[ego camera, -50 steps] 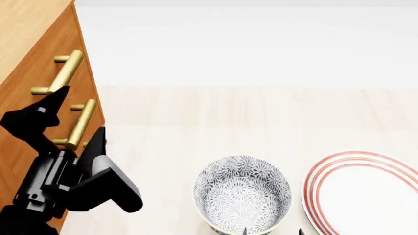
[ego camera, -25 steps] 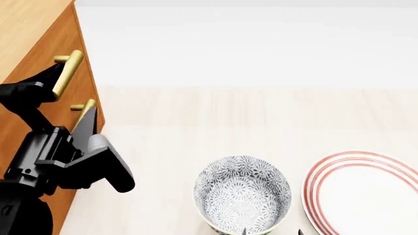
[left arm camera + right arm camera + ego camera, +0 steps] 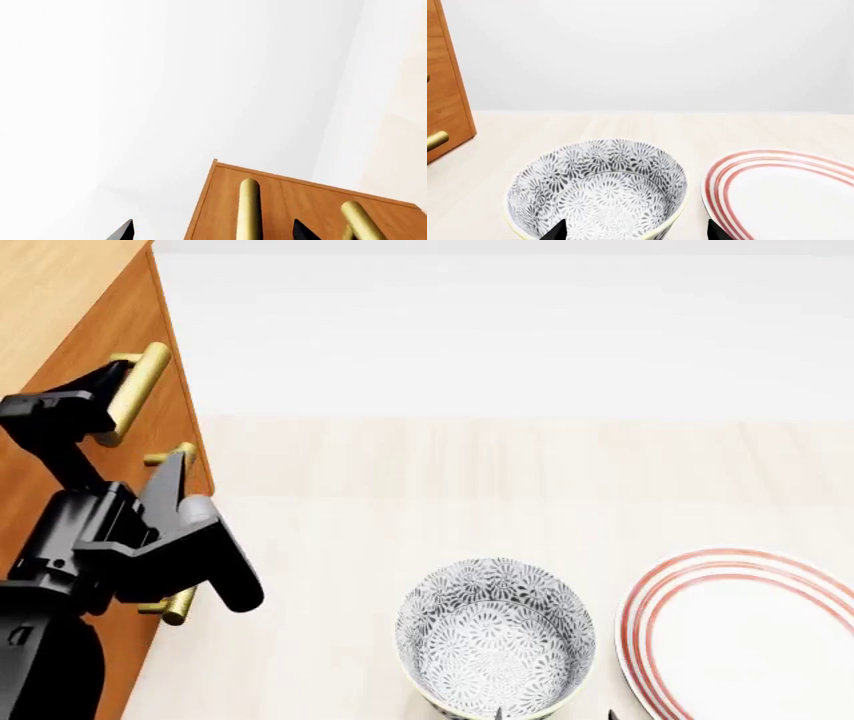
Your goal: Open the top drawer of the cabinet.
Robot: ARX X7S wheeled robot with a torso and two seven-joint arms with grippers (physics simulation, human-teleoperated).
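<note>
- At left edge of the head view: the cabinet (image 3: 114, 350) runs down the frame, its lighter top in the upper-left corner and three brass bar handles stepping down its front face.
- The top drawer (image 3: 134, 345) is the uppermost front, upper left of the head view. Its face looks flush with the fronts below, with no gap and no inner box showing, so I judge it still shut.
- The left claw (image 3: 114, 435) sits at the top handle (image 3: 134, 390). One black finger is at the lower end of that bar, the other lies over the second handle (image 3: 171, 472) area.
- In the left wrist view, two dark finger tips at the bottom edge are spread wide, with a brass bar (image 3: 249, 210) between them. The claw is open, not clamped on anything.
- Contact with the bar: can't tell. The upper finger overlaps it in the head view, but depth is unclear.
- The right claw (image 3: 634, 231) shows only two tips at the bottom of the right wrist view, spread apart and holding nothing. It hovers over the patterned bowl (image 3: 597, 187), beside the red-ringed plate (image 3: 787, 195) on the tabletop (image 3: 534, 460), and seems idle.
- Progress, my read: approach is roughly done, alignment is near.
- Left to do: close on the top bar, then pull the drawer out. The actual opening has not started.
</note>
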